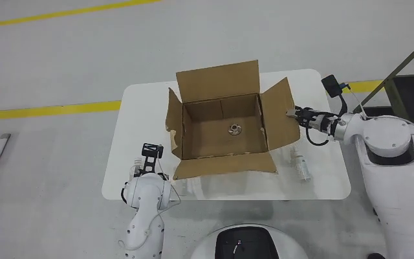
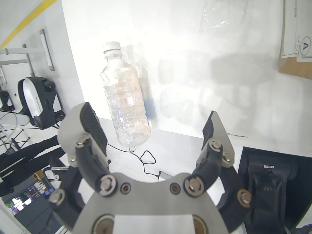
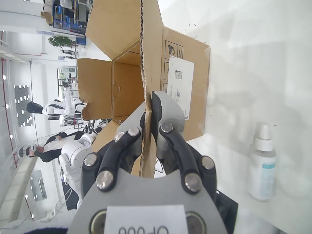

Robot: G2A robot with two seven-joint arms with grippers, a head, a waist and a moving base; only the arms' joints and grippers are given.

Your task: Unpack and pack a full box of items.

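Brown flap (image 1: 283,116) of the box (image 1: 220,107) is pinched tight in the right gripper (image 3: 147,105), likely to hold the box open, while the wide-open, empty left gripper (image 2: 149,113) hangs just behind the bottle (image 2: 125,103).

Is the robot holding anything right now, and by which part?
The right tool pinches the outer edge of the side flap of the brown cardboard box. The left tool is open near a clear plastic bottle, holding nothing.

The left end effector (image 2: 151,120) hangs with its fingers (image 2: 92,122) spread wide and nothing between them, its arm bent at the near left of the desk (image 1: 139,129); the right end effector (image 3: 148,105), arm stretched in from the right, is clamped on the box flap (image 3: 150,13)
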